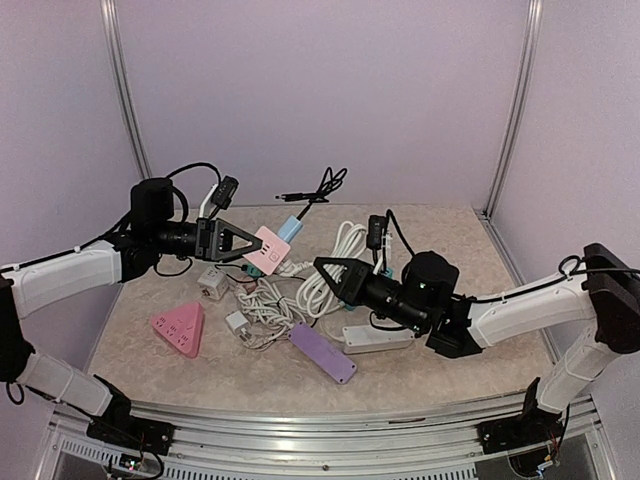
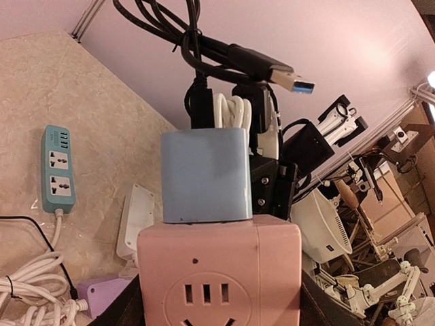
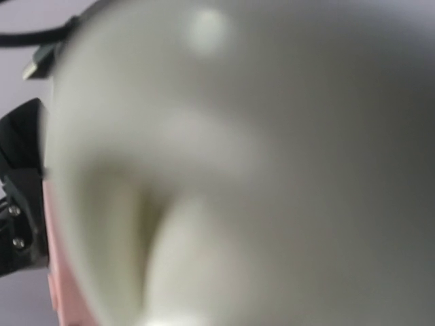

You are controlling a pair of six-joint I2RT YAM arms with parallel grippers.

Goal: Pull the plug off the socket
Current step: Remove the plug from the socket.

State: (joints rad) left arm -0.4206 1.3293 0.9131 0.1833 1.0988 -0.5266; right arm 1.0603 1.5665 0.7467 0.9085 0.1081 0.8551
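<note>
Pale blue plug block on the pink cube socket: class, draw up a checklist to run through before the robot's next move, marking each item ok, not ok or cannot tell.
1. Hold: the pink plastic cube socket sits clamped in the jaws of the left gripper: ok.
2. Seating: the pale blue square plug block is on the socket, not yet pulled: ok.
3. Pulling grip: the right gripper grips the block: not ok; its jaws are shut and the block's sides are bare.
4. Right wrist view usable: not ok; a blurred white shape fills it.
5. Snagging: the black USB cable is clear of the block: cannot tell.
</note>
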